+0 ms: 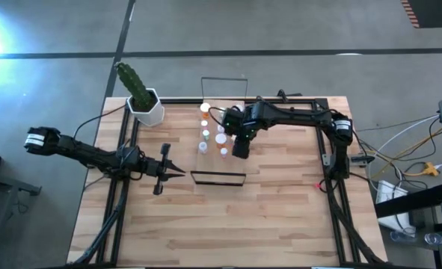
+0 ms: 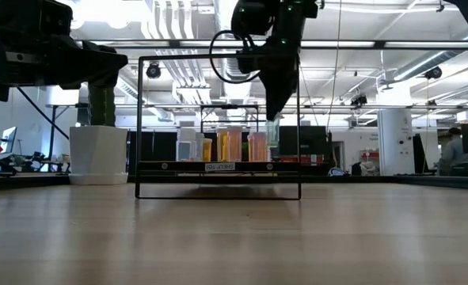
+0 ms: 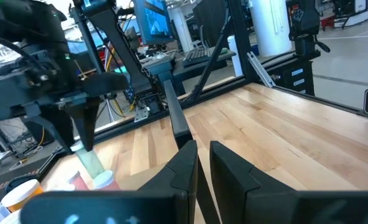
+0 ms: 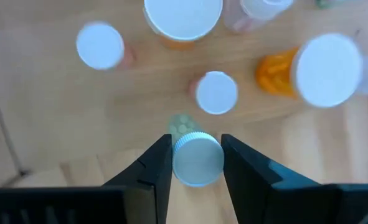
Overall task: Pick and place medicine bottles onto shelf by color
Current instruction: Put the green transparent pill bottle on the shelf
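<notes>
**A little green bottle goes to the shelf**

The right gripper pinches a small green bottle by its white cap, just above the shelf, beside the other bottles. It looks light, stiff and slippery, so holding the cap seems best. Its body is mostly hidden. The left gripper waits closed, well left of the shelf.

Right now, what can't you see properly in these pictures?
- High view: the right gripper covers its bottle; the other bottles are too small to tell colours.
- Low view: the bottles on the shelf overlap, so no count.
- Right wrist view: the cap hides most of the held bottle.
- Left wrist view: the left gripper blocks the table just ahead.
</notes>
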Controlling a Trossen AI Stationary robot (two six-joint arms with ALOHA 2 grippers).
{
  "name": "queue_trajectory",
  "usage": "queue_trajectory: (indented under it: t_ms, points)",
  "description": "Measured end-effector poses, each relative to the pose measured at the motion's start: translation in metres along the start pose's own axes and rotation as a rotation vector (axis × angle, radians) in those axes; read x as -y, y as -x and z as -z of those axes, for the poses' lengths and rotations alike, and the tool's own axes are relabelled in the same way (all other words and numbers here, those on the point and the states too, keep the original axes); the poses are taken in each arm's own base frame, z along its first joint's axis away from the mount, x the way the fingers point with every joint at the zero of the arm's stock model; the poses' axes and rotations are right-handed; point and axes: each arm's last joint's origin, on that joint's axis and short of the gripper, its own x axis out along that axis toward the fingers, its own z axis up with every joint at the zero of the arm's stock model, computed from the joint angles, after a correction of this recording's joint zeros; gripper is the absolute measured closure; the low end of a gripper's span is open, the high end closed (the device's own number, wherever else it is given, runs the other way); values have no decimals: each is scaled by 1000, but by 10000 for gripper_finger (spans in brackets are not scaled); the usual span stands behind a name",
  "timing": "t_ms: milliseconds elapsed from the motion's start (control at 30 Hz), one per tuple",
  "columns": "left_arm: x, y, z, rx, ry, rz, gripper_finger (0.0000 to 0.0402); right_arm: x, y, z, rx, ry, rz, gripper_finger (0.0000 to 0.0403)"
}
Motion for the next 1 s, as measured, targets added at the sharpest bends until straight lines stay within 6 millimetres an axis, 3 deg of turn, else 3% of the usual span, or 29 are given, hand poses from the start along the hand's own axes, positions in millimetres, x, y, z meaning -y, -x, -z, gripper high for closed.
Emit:
queue_trajectory:
  t_ms: [133, 433, 700, 1000]
  points:
    - [0, 0, 0, 0, 0, 0, 378, -1, -4, 3, -19, 134, -1, 287]
    - [0, 0, 0, 0, 0, 0, 378, -19, -20, 15, -77, 205, 5, 284]
    - [0, 0, 0, 0, -1, 0, 378, -35, -17, 7, 61, 314, 2, 289]
    - [0, 0, 0, 0, -5, 0, 378, -34, -22, 7, 74, 346, 5, 282]
